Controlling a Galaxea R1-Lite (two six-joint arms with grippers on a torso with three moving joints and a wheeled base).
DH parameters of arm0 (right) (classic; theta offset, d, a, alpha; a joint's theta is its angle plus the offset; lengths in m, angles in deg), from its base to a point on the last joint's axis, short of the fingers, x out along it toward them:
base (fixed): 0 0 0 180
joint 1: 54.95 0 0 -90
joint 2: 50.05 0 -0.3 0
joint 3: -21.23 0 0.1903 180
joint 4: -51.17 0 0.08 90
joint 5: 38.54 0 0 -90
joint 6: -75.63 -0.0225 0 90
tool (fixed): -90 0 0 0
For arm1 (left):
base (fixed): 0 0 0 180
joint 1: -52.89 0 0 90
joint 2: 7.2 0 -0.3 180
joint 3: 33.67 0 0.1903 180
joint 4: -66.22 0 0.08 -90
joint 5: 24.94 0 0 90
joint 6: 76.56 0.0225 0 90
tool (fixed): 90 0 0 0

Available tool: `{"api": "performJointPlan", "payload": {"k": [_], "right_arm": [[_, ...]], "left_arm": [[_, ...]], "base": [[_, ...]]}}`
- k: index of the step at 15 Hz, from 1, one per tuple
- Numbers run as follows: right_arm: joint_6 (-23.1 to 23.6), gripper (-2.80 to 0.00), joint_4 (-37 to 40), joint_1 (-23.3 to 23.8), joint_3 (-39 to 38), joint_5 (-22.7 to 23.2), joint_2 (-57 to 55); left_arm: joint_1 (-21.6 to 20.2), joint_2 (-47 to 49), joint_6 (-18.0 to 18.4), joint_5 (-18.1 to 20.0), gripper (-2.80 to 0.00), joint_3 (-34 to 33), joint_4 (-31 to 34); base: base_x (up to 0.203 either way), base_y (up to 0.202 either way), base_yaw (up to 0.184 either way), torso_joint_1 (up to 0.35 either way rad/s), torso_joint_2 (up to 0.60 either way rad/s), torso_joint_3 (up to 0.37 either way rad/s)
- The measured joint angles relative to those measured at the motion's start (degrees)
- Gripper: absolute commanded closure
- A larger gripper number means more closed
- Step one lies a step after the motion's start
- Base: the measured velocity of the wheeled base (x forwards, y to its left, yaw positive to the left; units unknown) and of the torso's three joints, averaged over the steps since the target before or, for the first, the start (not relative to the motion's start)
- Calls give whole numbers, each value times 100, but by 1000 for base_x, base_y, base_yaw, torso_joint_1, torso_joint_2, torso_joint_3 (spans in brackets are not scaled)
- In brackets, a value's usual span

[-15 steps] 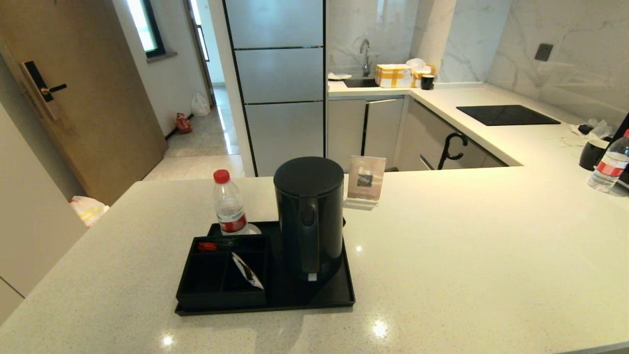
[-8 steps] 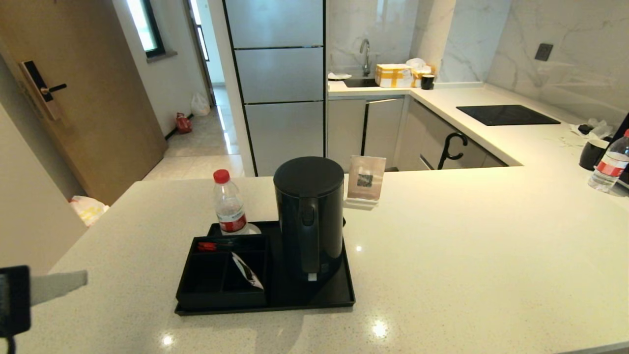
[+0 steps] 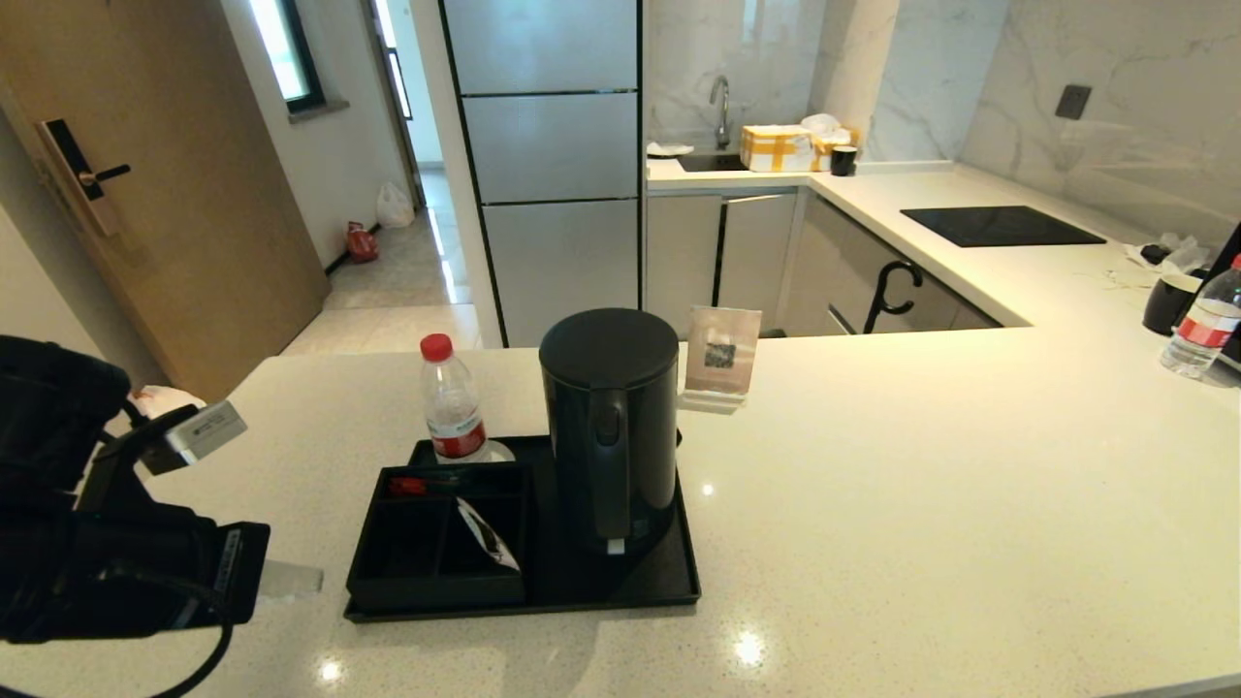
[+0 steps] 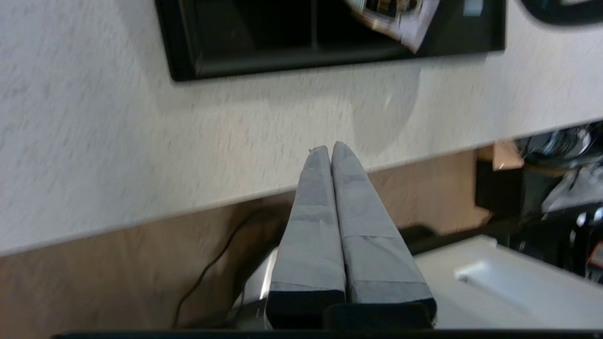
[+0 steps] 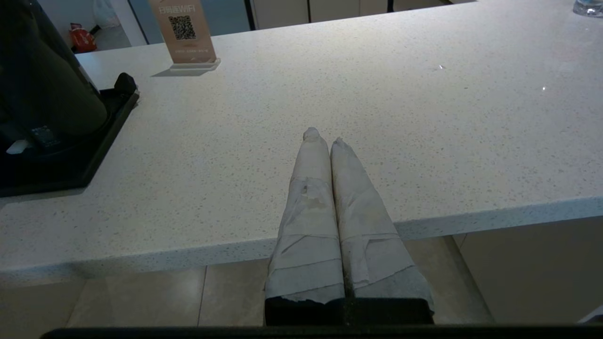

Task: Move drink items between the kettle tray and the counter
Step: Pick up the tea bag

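Observation:
The black kettle [image 3: 609,427] stands upright on the right half of the kettle tray [image 3: 620,596], its handle facing me. The pale tea sachet [image 3: 487,533] leans in the tray's black compartment box [image 3: 407,572]. My left gripper [image 3: 312,580] is shut and empty, low over the counter [image 3: 921,485] just left of the tray. In the left wrist view its fingertips [image 4: 331,147] point at the box [image 4: 282,56] and the sachet [image 4: 395,14]. My right gripper [image 5: 321,135] is shut and empty at the counter's front edge, right of the kettle [image 5: 42,84].
A water bottle with a red cap [image 3: 452,402] stands at the tray's back left corner. A QR sign [image 3: 722,354] sits behind the kettle. A dark mug [image 3: 1171,302] and a second bottle [image 3: 1202,330] are at the far right.
My left arm has risen into view from the lower left and swung right toward the tray. Kettle, sachet and bottle have not moved.

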Motion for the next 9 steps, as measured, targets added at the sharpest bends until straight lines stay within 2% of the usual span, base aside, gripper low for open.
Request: {"api": "performJointPlan", "payload": {"k": [2, 6, 9], "right_arm": [[2, 0, 0, 0, 0, -2, 0], [2, 0, 0, 0, 0, -2, 0], [2, 0, 0, 0, 0, -2, 0]], "left_arm": [[20, 77, -141, 32, 0, -299, -701], [185, 190, -441, 56, 0, -700, -1553], [366, 370, -640, 56, 0, -739, -1589]], "base": [[0, 0, 0, 0, 0, 0], [0, 0, 0, 0, 0, 0], [0, 0, 0, 0, 0, 0]]}}
